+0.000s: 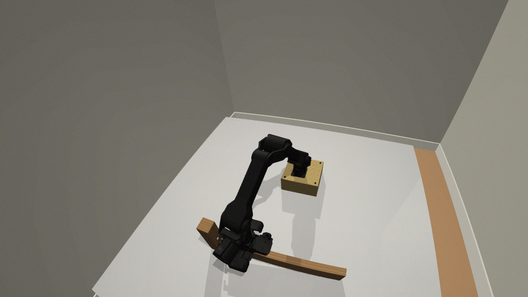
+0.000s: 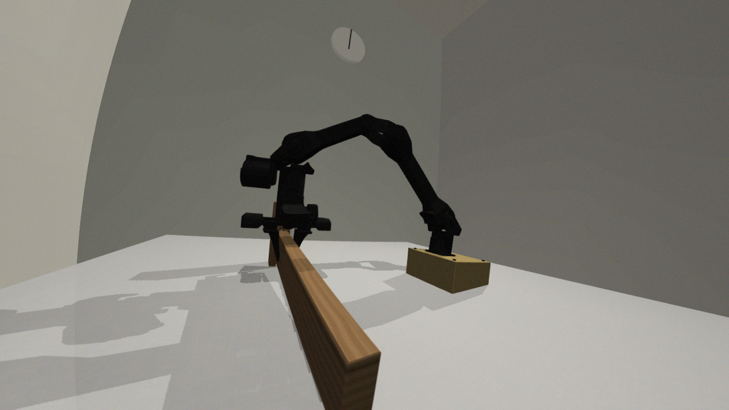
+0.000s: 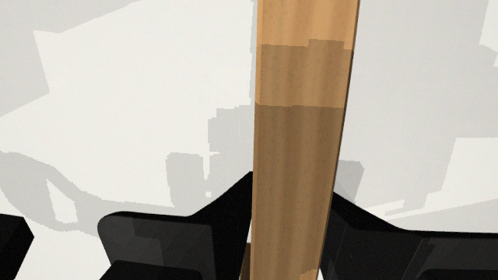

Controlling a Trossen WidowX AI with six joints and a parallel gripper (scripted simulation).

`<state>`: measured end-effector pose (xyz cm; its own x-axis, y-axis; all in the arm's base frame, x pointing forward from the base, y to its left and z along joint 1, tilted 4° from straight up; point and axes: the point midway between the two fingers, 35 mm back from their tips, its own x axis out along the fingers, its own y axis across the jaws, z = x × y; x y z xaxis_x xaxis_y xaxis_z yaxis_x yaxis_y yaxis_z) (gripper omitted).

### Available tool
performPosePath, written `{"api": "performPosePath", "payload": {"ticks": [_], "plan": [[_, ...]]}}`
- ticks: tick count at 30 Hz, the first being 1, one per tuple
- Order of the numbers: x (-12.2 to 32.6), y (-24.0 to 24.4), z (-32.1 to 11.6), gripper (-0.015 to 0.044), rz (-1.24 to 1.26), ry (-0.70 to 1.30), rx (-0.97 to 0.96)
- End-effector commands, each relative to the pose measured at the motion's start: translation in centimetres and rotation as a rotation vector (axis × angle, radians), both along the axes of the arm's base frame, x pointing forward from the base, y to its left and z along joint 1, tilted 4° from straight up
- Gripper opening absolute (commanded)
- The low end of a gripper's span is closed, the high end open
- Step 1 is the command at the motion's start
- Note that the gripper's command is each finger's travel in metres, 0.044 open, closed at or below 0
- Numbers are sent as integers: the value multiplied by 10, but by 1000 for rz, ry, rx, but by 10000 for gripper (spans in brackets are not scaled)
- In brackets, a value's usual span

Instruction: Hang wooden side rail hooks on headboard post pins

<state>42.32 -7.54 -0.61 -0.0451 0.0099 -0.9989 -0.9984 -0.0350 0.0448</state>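
Observation:
The wooden side rail (image 1: pixel 306 266) (image 2: pixel 315 290) (image 3: pixel 299 136) stands on edge, its far end toward the front right in the top view. My gripper (image 2: pixel 289 247) (image 3: pixel 276 178) is shut on the rail near its post end, one finger on each side. The headboard post (image 1: pixel 207 229) (image 2: pixel 271 254) stands upright just beyond the gripper, at the left in the top view. The arm and gripper body cover the joint between rail and post. The hooks, the slot and the pins cannot be made out, so how they sit is hidden.
The arm's base stands on a yellowish wooden block (image 1: pixel 300 189) (image 2: pixel 433 269), behind the rail in the top view. A brown strip (image 1: pixel 439 210) runs along the right side of the white table (image 1: pixel 369 192). A round clock (image 2: pixel 348 44) is on the wall.

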Motion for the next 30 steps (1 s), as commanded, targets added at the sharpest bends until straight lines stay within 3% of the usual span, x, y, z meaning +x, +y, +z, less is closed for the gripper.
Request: {"api": "performPosePath", "payload": {"ticks": [1,30], "plan": [[2,-3,2,0,1,-7,-5],[1,-5,1,0,1,-7,-5]]}}
